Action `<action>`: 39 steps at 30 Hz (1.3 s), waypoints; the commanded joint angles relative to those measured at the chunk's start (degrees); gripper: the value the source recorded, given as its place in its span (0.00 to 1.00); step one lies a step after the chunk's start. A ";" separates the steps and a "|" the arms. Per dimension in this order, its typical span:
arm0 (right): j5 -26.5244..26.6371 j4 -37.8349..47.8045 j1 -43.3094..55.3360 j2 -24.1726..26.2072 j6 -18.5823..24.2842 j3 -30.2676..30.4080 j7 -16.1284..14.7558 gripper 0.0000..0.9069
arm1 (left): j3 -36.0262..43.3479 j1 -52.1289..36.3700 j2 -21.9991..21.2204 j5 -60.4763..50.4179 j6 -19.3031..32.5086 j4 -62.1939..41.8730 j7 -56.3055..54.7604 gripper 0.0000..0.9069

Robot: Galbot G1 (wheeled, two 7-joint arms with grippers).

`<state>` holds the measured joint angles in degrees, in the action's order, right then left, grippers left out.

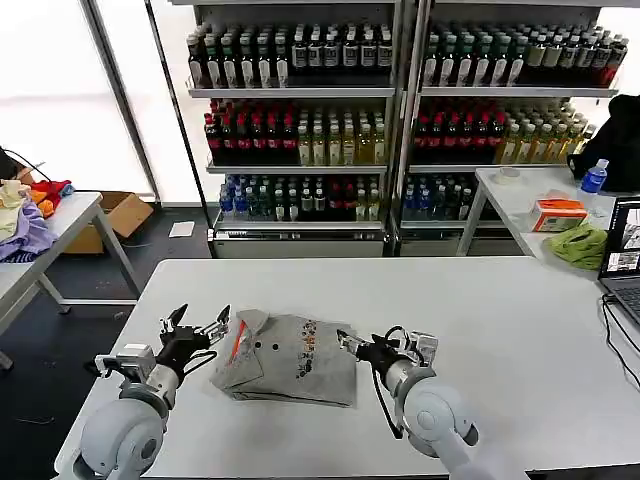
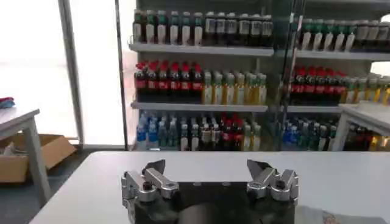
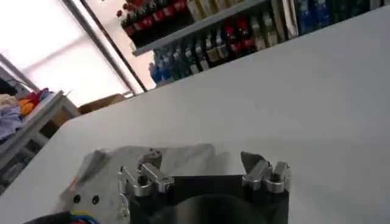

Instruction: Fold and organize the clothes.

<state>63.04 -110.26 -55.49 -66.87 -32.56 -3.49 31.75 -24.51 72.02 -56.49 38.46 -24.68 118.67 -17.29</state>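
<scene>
1. One light grey cotton shirt (image 1: 290, 355) with an orange-trimmed collar and small chest print lies folded into a compact bundle on the white desk (image 1: 480, 310), near the robot's edge, likely ready for tidying.
2. The left gripper (image 1: 196, 326) sits just beside the shirt's collar side, jaws spread and empty.
3. The right gripper (image 1: 372, 347) flanks the opposite edge, jaws likewise spread.
4. Shelves of bottled drinks (image 1: 300, 130) stand well behind; nothing on the desk blocks either arm.

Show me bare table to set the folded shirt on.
Free: the table between the folded shirt and the laptop; also the strip beyond the collar. Crowded: the near edge, left gripper and right gripper flanking it.
</scene>
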 commanded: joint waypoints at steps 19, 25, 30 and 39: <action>1.75 5.55 2.35 -1.73 -0.63 4.52 2.41 0.00 | -2.84 2.32 -0.33 0.27 -0.92 0.78 -0.98 1.00; 1.40 5.17 1.69 -1.37 -0.62 4.24 2.50 0.00 | -2.99 2.49 -0.72 0.20 -0.95 0.95 -1.04 1.00; 0.49 4.65 1.29 -0.29 -0.63 3.41 2.19 0.00 | -3.26 2.99 -1.02 0.10 -0.98 1.39 -1.05 1.00; 0.41 4.18 3.60 7.49 -0.72 -1.08 -0.43 0.00 | -3.17 3.04 -1.41 0.05 -1.20 1.93 -1.32 1.00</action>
<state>63.51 -105.83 -53.44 -65.64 -33.22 -1.13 33.08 -27.81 75.16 -57.74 38.55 -25.77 120.37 -18.48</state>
